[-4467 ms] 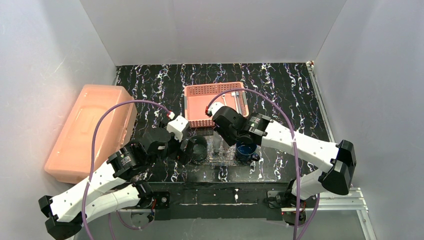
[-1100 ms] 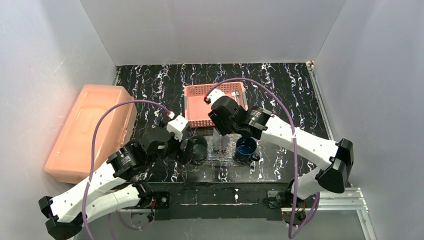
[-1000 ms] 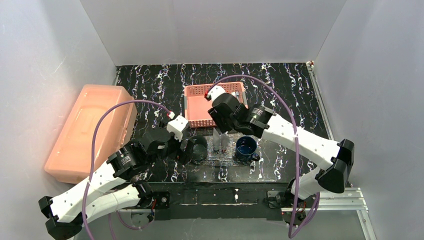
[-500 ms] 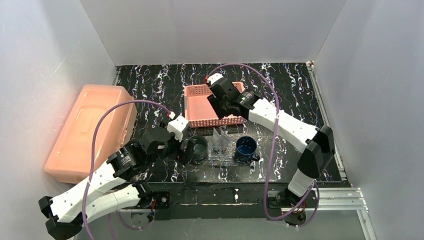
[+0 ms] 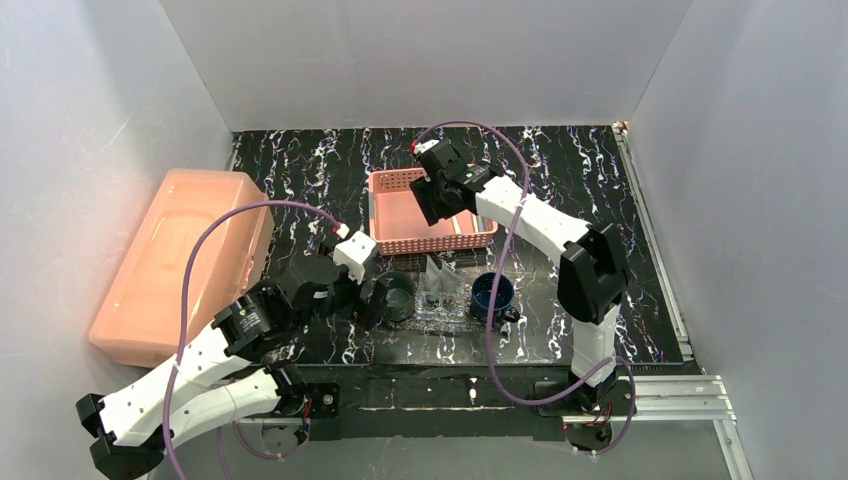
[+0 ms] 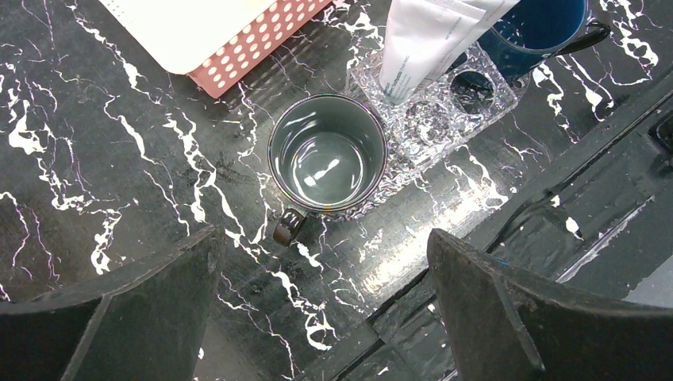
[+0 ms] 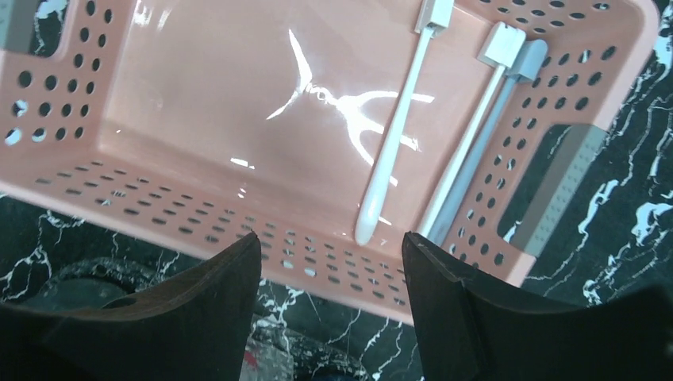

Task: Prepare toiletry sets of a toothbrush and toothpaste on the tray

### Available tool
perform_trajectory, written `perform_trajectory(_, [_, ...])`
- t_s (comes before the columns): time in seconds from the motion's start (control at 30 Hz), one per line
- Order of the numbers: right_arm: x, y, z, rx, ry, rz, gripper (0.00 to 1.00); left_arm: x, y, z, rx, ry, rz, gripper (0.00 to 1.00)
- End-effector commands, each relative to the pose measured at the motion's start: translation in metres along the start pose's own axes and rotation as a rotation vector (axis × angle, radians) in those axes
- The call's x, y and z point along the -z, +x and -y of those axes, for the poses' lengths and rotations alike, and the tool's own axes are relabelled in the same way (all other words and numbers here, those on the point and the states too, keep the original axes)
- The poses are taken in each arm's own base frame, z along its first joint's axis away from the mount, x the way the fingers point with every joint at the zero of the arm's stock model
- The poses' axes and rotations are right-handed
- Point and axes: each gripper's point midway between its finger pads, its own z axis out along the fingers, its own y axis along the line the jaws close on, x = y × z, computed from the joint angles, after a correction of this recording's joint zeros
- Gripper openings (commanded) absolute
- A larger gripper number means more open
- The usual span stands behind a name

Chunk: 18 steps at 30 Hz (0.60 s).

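Observation:
Inside the pink basket [image 7: 198, 95] lies a white toothbrush [image 7: 399, 127], with two more brushes [image 7: 476, 143] against the right wall. My right gripper [image 7: 327, 242] hangs open and empty above the basket's near wall, short of the white handle's tip. Seen from the top, the right gripper [image 5: 428, 208] covers the brushes. White toothpaste tubes [image 6: 421, 40] stand leaning on the glittery clear tray [image 6: 444, 119]. The left gripper [image 6: 321, 238] is wide open and empty, just to the left of a grey cup [image 6: 327, 152].
A blue cup [image 6: 540, 24] stands at the tray's right end, the grey cup at its left end. A big salmon box [image 5: 180, 260] fills the table's left side. White walls close in the left, back and right.
My right arm has swung back from the tray to over the pink basket and its jaws have widened. The toothpaste tubes stay on the tray. The left arm has not moved.

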Motion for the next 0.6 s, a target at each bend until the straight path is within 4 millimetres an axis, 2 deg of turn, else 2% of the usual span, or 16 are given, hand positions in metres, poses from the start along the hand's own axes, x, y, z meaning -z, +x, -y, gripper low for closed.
perform_trajectory(0.0, [-0.016, -0.027, -0.001, -0.027, -0.021, 0.054, 0.74, 0.005, -0.002, -0.004, -0.003, -0.014, 0.006, 0.98])
perform_trajectory(0.4, [-0.08, -0.02, 0.025, -0.107, 0.037, -0.003, 0.74, 0.004, 0.001, -0.003, 0.004, -0.01, -0.005, 0.98])
perform_trajectory(0.57, [-0.102, -0.009, 0.03, -0.132, 0.047, -0.039, 0.74, 0.003, 0.001, -0.001, 0.004, 0.002, -0.009, 0.98])
